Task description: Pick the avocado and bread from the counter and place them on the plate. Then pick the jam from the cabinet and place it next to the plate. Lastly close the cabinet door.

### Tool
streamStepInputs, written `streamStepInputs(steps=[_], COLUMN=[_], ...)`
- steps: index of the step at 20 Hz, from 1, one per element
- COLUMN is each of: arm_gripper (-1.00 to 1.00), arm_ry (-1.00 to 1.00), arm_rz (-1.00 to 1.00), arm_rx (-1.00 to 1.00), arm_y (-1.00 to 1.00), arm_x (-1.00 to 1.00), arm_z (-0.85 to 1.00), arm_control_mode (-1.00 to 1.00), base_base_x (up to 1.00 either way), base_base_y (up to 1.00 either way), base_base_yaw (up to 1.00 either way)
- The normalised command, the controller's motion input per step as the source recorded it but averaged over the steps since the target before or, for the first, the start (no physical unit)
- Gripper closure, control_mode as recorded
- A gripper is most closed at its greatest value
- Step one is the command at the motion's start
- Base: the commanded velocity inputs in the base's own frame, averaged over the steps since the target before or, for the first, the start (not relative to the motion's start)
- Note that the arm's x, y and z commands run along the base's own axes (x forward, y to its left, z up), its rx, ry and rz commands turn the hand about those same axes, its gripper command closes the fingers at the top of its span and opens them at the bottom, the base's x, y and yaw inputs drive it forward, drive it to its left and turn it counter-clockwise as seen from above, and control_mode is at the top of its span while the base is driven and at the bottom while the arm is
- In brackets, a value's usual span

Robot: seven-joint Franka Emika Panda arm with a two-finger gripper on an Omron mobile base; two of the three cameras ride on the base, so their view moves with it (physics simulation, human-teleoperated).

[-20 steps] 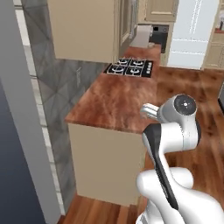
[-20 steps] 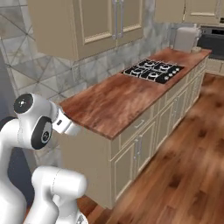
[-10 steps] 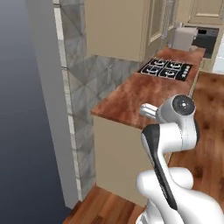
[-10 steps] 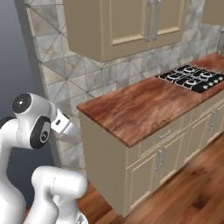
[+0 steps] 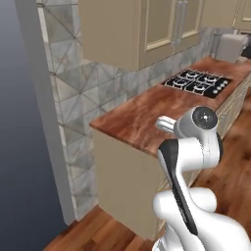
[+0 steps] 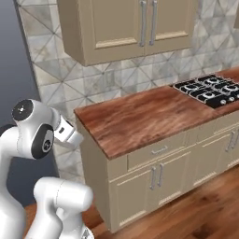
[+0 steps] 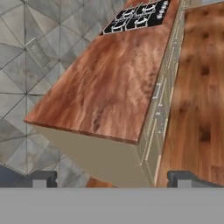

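You had the end effector [image 7: 112, 177] with its jaws spread wide apart and nothing between them; its two dark fingertips [image 7: 38, 178] stood at the bottom of the hand view, one at each side. It hung off the near end of the counter [image 7: 113, 83], looking along the reddish-brown top toward the far end. The counter's near end stopped beside a grey tiled wall [image 5: 83, 93], and its near corner pointed toward the hand. Partway along the counter a black hob [image 6: 210, 91] sat set into the top, close to the back edge. Beige upper cabinets [image 6: 126, 25] hung on the wall above the back edge, their doors closed, with two upright metal handles [image 6: 148, 22] side by side. Below the front edge you could see beige base cupboards [image 6: 158, 179] with a drawer and doors, each with a small handle. The wooden floor [image 7: 199, 87] ran along the front of the desk. The white arm [image 5: 193, 157] stood in front of the counter's near end, its upper joint level with the top.
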Motion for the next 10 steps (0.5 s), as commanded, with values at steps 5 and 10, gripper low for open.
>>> streamStepInputs(steps=[5, 10], arm_gripper=[-1.00, -1.00], arm_ry=[0.00, 0.00], arm_rz=[0.00, 0.00], arm_rx=[0.00, 0.00], arm_y=[0.00, 0.00], arm_x=[0.00, 0.00], arm_z=[0.00, 0.00], arm_control_mode=[1.00, 1.00], base_base_x=[0.00, 0.07], base_base_y=[-1.00, -1.00], base_base_yaw=[0.25, 0.19])
